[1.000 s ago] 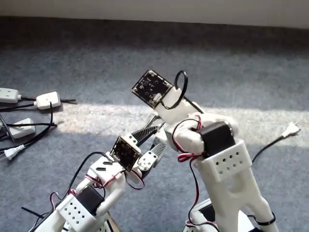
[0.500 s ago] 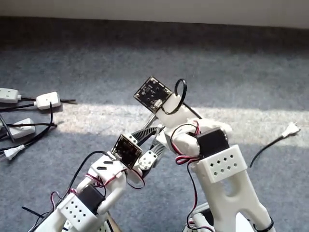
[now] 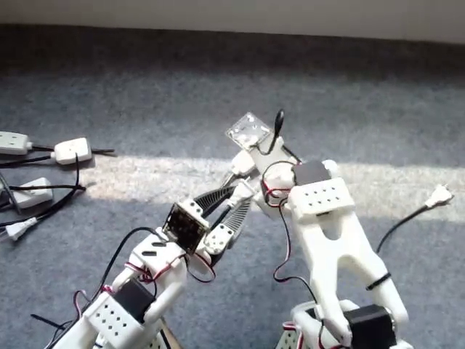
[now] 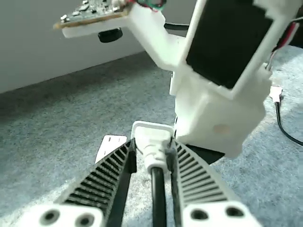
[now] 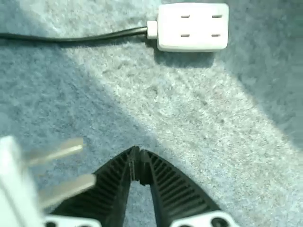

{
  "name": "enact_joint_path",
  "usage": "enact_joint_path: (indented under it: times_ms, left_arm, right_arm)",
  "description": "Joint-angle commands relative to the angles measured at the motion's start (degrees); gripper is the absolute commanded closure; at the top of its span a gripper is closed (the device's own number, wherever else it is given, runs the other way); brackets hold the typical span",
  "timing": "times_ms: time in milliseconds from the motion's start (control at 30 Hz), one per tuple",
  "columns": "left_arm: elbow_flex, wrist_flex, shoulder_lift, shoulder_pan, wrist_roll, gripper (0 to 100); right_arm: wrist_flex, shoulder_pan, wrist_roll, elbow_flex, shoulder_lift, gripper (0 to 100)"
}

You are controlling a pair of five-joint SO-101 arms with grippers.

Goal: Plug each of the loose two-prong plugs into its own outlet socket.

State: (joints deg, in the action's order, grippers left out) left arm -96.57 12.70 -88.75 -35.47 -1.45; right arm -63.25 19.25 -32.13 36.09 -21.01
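While the left gripper (image 4: 151, 146) clenched the plug (image 4: 152, 158) short of the outlet socket (image 5: 193, 27), and the right gripper (image 5: 137, 163) hung pinched shut, empty, facing that socket, the carry-to-socket step seemed underway; next called for squaring the prongs (image 5: 57, 151) to it.

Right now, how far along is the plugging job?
Done: nothing that I can see; the outlet socket in the right wrist view has empty slots. In hand: the left gripper clamps one white plug; the right gripper is shut and empty. Left: that plug, plus a loose plug at the high view's right edge and a second loose plug at its left edge.
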Motion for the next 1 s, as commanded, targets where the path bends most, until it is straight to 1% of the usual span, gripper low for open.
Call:
enact_joint_path:
  times_ms: [0, 267, 367, 467, 533, 600, 700, 733, 833, 900, 967]
  left_arm:
    - [-1.1, -1.1, 0.3, -0.2, -0.3, 99]
    - [-1.1, -1.1, 0.3, -0.2, -0.3, 99]
    - [-1.1, -1.1, 0.3, -0.2, -0.3, 99]
    - [-1.1, -1.1, 0.3, -0.2, -0.3, 99]
    - [-1.1, -1.1, 0.3, -0.1, -0.3, 99]
    - [-0.9, -1.1, 0.3, 1.9, -0.3, 99]
    - [0.6, -0.7, 0.6, 8.0, -0.4, 99]
    - [2.2, 0.8, 0.8, 10.5, -0.5, 99]
    - [9.6, 10.7, 0.8, 15.4, -0.6, 99]
    - [13.9, 16.0, 0.9, 16.4, -0.6, 99]
    - [16.7, 18.9, 0.9, 16.2, -0.4, 99]
  right_arm:
    - [0.5, -0.7, -0.3, -0.7, -3.9, 99.2]
    - [-1.3, -8.8, -0.5, -0.7, -18.9, 99.2]
    - [-4.4, -8.0, -0.4, -3.2, -22.5, 99.2]
    - [-7.6, -5.1, -0.3, -5.6, -23.0, 99.2]
    - [-8.3, -5.0, -0.2, -5.8, -23.0, 99.2]
    - [-8.4, -6.0, 1.0, -5.7, -23.4, 99.2]
    - [-9.1, -11.3, 6.2, -5.8, -23.0, 99.2]
    - [-9.3, -13.1, 7.7, -5.8, -23.0, 99.2]
    - [-11.6, -16.0, 12.6, -4.3, -22.9, 99.2]
    - [-12.6, -16.0, 14.8, -0.6, -22.9, 99.2]
    - [-12.3, -16.0, 16.4, 4.2, -22.9, 99.2]
